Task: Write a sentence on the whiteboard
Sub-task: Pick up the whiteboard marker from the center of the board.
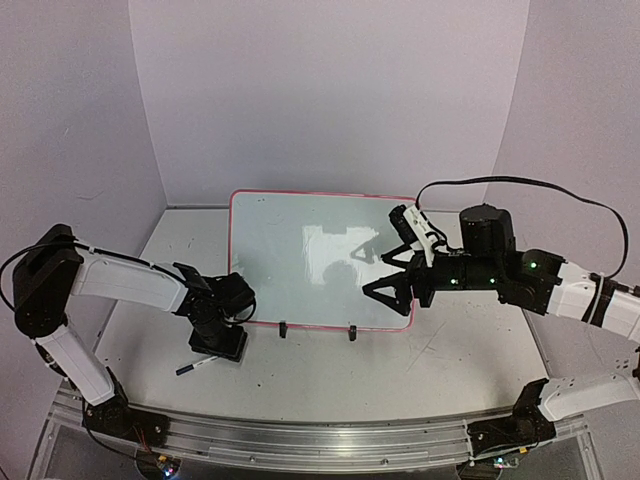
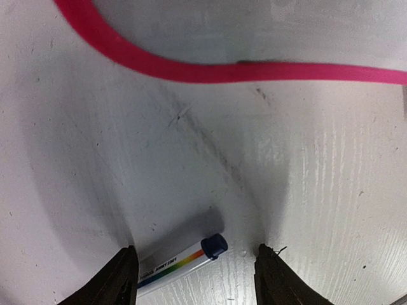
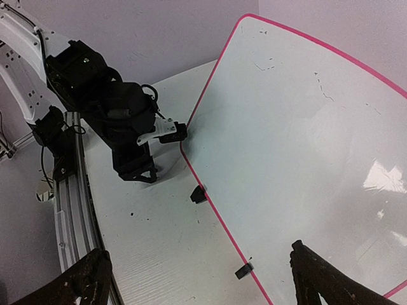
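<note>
Your left gripper point(image 2: 197, 274) is low over the scuffed, white-painted table point(image 2: 331, 190), fingers spread and pinching nothing. The slim white plastic marker point(image 2: 177, 262), with a rainbow label band and a dark blue cap point(image 2: 214, 244), lies between the fingers but is skewed and hugs one side. Main risk: it's a smooth round barrel on a hard surface, so an off-centre close will likely roll or swing it out instead of trapping it. From the wrist view only the tail end sits in the jaw line; grab there and you could end up with a long, droopy lever. The cap is on, so no ink until it's dealt with. The glossy white rectangular whiteboard point(image 1: 290, 260), with a thin red-pink rounded frame, sits mid-table beyond both arms, its near-left corner just beside the left gripper. Two small black clip feet point(image 1: 284, 328) sit on the near edge; I can't tell whether it lies flat or slightly propped. It's a slick board on a painted top, so I'd expect pen pressure to make it skate unless it's braced. Your right gripper point(image 1: 385, 275) hangs over the board's right side, fingers wide and holding nothing; it isn't touching the board. Glare may hide faint strokes, and a few stray dashes show on the surface.
</note>
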Robot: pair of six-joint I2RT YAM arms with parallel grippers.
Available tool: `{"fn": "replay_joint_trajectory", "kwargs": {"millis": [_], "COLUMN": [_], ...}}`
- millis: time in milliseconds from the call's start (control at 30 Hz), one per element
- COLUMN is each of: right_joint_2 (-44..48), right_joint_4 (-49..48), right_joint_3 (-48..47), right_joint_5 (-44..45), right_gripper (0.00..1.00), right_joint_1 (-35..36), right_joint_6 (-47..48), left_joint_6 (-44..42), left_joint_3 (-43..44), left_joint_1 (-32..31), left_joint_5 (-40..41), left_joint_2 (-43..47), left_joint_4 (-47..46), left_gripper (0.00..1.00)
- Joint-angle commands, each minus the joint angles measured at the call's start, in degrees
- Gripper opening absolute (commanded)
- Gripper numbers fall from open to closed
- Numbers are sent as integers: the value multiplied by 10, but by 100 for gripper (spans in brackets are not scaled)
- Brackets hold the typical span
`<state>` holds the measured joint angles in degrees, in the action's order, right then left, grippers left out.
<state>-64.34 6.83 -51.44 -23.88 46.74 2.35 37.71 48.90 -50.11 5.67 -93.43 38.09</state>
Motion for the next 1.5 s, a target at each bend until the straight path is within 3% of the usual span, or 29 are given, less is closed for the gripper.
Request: {"fn": "replay_joint_trajectory", "kwargs": {"millis": [0, 700, 900, 1000, 1067, 1333, 1467], "right_joint_2": [3, 17, 19, 14, 13, 11, 10], "right_joint_4": [-25, -31, -31, -33, -33, -35, -37], "right_joint_3": [8, 16, 14, 11, 9, 7, 10], "right_joint_5": [-11, 2, -1, -3, -4, -1, 4], "right_gripper": [98, 98, 98, 98, 98, 98, 98], "right_joint_1": [-3, -4, -4, -3, -3, -3, -3], "right_joint_6": [0, -18, -19, -19, -19, -15, -17], "left_joint_6": [22, 27, 41, 52, 67, 108, 108], "left_joint_3": [-28, -11, -26, -29, -30, -63, -61], "left_joint_1": [-2, -13, -17, -21, -28, -70, -78], "left_joint_5": [10, 39, 19, 6, -4, -43, -19], "left_joint_2": [-14, -78, -59, -49, -37, -13, -22], "left_joint_4": [95, 39, 41, 50, 65, 89, 95], "left_gripper": [60, 17, 19, 38, 43, 38, 35]}}
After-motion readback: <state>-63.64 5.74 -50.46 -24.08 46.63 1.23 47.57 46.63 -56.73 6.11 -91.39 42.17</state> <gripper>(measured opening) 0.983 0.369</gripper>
